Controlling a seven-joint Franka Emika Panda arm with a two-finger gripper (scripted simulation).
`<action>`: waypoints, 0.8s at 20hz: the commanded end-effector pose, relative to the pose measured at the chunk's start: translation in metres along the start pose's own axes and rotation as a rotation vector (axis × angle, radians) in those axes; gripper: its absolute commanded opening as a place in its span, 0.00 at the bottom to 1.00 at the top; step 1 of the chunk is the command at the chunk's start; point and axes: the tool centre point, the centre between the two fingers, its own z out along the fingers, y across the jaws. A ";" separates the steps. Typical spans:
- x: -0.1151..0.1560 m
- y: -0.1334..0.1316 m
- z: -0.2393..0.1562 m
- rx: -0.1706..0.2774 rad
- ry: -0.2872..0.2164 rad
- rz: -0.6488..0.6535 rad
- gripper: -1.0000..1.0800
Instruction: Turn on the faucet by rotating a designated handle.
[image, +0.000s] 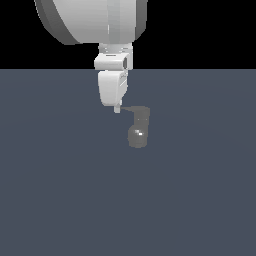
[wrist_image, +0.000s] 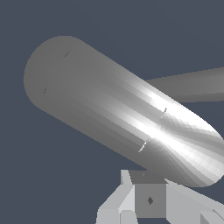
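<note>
Flat slate-blue floor (image: 60, 200) under a black backdrop is all the scenery you get from the exterior view, with the small dull-grey faucet (image: 138, 128) sitting about mid-frame: rounded shiny base, stubby upright cylinder, and the thin flat handle (image: 131, 108) poking out toward the exterior view's left. The white blocky gripper (image: 117, 109) hangs right at that lever's free end, not touching yet, but honestly I can't tell if the fingers are spread or closed from here. Wrist view is mostly a big smooth metal cylinder with a bright highlight, a thinner grey bar behind it, and pale finger (wrist_image: 117, 203) bits at the edge, spacing still unclear. My worry: contact would be at the very tip, so a push could slide off the slick lever.
</note>
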 end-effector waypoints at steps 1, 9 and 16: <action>0.011 0.008 0.001 -0.005 0.003 0.011 0.00; 0.017 0.020 0.000 -0.002 0.001 0.001 0.00; 0.052 0.028 0.000 -0.003 0.002 0.005 0.00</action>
